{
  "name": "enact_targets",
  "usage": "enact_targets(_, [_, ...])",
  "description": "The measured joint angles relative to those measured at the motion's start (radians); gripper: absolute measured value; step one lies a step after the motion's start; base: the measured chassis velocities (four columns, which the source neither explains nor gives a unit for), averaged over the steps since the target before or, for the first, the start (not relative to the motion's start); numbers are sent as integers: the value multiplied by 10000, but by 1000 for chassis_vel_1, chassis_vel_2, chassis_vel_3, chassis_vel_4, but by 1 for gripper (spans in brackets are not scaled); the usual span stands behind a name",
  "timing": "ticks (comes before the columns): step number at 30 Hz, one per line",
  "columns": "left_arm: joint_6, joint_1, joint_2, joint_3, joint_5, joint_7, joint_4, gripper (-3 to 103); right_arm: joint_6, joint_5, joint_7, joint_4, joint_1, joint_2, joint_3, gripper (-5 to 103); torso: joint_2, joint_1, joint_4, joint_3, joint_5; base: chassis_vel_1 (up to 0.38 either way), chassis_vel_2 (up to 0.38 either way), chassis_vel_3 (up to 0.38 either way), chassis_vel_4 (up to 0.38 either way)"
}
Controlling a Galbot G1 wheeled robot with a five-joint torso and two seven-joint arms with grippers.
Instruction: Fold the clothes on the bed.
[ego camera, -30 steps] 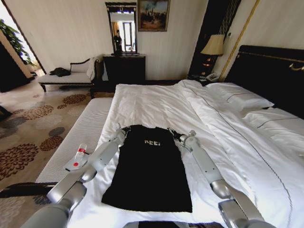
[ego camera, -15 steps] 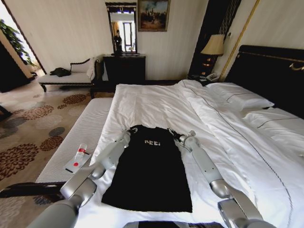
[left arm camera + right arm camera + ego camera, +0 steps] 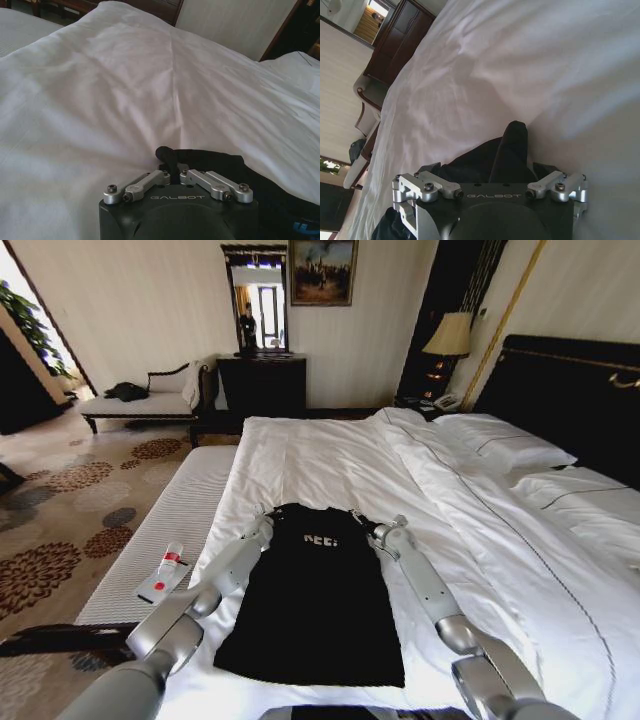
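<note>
On the bed, near its foot edge, the top lies flat on the white duvet, chest lettering facing up, hem toward the robot and shoulders toward the far side. The headboard stands along the right edge of the bed, with pillows lined up just before it.

Left gripper: positioned at the top's left shoulder strap. In the left wrist view, the left gripper has its fingers drawn together and clamped on a raised loop of black fabric, which stands up between the finger links above the duvet.

Right gripper: positioned at the top's right shoulder strap. In the right wrist view, the right gripper is wide open around a fold of black fabric that rises from between its links; the fabric is not pinched.

Both arms extend forward from the robot, one along each side edge of the top, and both grippers sit level with the shoulder line.

A small red-and-white object rests on the grey strip at the left edge of the bed, well apart from the top. A lamp stands beyond the far right corner.
</note>
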Motion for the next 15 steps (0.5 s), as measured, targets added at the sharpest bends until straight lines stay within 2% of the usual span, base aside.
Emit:
enact_targets(2, [-38, 48, 20, -39, -47, 10, -93, 2, 1, -21, -10, -11, 23, 2, -13, 101, 0, -1, 0, 0, 1, 0, 0, 0, 0])
enact_targets(3, [-47, 67, 19, -43, -46, 2, -110, 2, 1, -35, -10, -12, 26, 0, -19, 97, 0, 0, -1, 0, 0, 0, 0, 0, 0])
enact_targets(4, [-47, 67, 19, -43, -46, 2, -110, 2, 1, -35, -10, -12, 26, 0, -19, 97, 0, 0, -1, 0, 0, 0, 0, 0, 0])
enact_targets(7, [-52, 98, 6, -48, -32, -27, -126, 2, 5, -77, -11, -12, 25, -19, -26, 82, 0, 0, 0, 0, 1, 0, 0, 0, 0])
enact_targets(9, [-53, 101, -2, -53, -32, -40, -127, 2, 9, -84, -17, -12, 21, -33, -27, 82, 0, 0, 0, 0, 1, 0, 0, 0, 0])
enact_targets(11, [-54, 101, -14, -61, -31, -66, -125, 2, 22, -92, -29, -13, 5, -74, -28, 71, 0, 0, -1, 0, 1, 0, 0, 0, 0])
enact_targets(12, [-54, 101, -14, -61, -31, -66, -125, 2, 22, -92, -29, -13, 5, -74, -28, 71, 0, 0, -1, 0, 1, 0, 0, 0, 0])
enact_targets(14, [-54, 85, -19, -51, -38, -72, -113, 2, 27, -95, -32, -18, -4, -126, -35, 60, 0, 0, -1, 0, 1, 0, 0, 0, 0])
enact_targets(15, [-54, 85, -19, -51, -38, -72, -113, 2, 27, -95, -32, -18, -4, -126, -35, 60, 0, 0, -1, 0, 1, 0, 0, 0, 0])
